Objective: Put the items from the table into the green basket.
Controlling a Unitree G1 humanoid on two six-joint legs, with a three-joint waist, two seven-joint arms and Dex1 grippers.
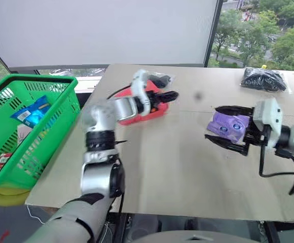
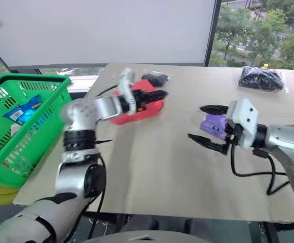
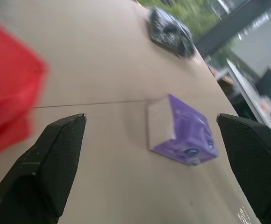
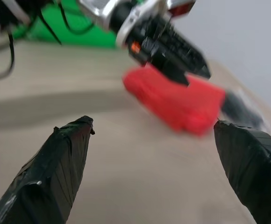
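On the pale table (image 1: 162, 167) lies the red pouch (image 1: 139, 114), and my left gripper (image 1: 164, 98) hovers over its far end, open and holding nothing. In the left wrist view the pouch (image 3: 9, 107) sits off to one side of the spread fingers (image 3: 56, 154). The purple packet (image 3: 182, 130) lies free on the table further right. My right gripper (image 1: 227, 129) is open and shows in front of the packet (image 1: 229, 124) in the head views. It points toward the red pouch (image 4: 182, 100). The green basket (image 1: 35, 80) stands off the table's left edge.
One clear bag of black things (image 1: 263, 79) lies at the table's far right corner, and another (image 1: 160, 78) just behind the red pouch. The basket holds a blue packet (image 1: 33, 112) and a small red item (image 1: 0, 161). A cable (image 1: 279, 177) hangs from my right wrist.
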